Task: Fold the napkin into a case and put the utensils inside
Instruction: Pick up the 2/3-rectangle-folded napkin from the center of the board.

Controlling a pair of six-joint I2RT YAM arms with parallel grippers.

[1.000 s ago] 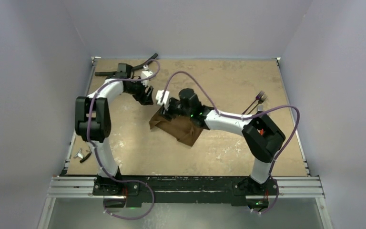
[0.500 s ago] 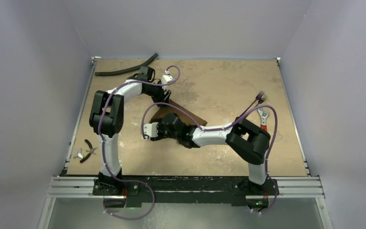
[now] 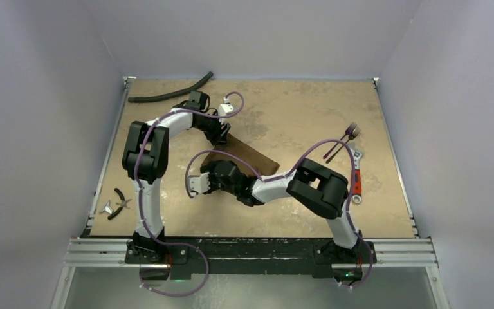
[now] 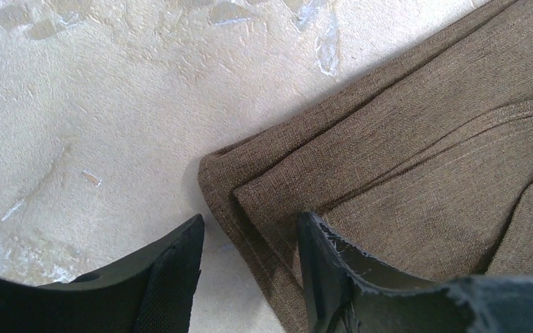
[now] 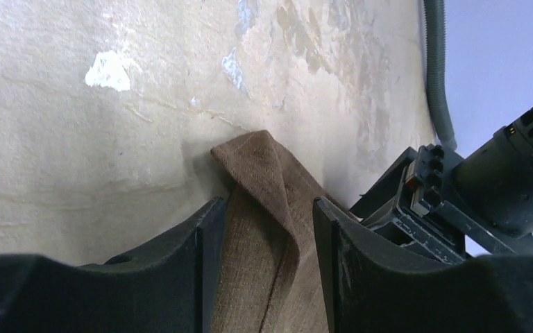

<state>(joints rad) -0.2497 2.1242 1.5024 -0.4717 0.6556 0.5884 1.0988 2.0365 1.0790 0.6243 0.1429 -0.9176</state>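
Note:
The brown napkin (image 3: 254, 153) lies folded in layers mid-table. My left gripper (image 3: 224, 138) is at its far corner, open. In the left wrist view the napkin's (image 4: 416, 139) layered edge runs between the left gripper's (image 4: 250, 243) jaws, one finger on the table and one over the cloth. My right gripper (image 3: 213, 165) is at the near-left corner, open. The napkin's (image 5: 264, 208) raised fold lies between the right gripper's (image 5: 264, 229) jaws. The purplish utensils (image 3: 344, 140) lie at the right, away from both grippers.
A black hose (image 3: 170, 93) lies along the far-left edge of the table (image 3: 283, 109). A red-handled wrench (image 3: 356, 180) lies just near of the utensils. Pliers (image 3: 121, 201) and a small metal piece (image 3: 107, 209) sit at the near left edge.
The right arm swung from above the bunched napkin to its near-left corner. The left arm came down to the far corner and its jaws narrowed. The napkin now lies flatter.

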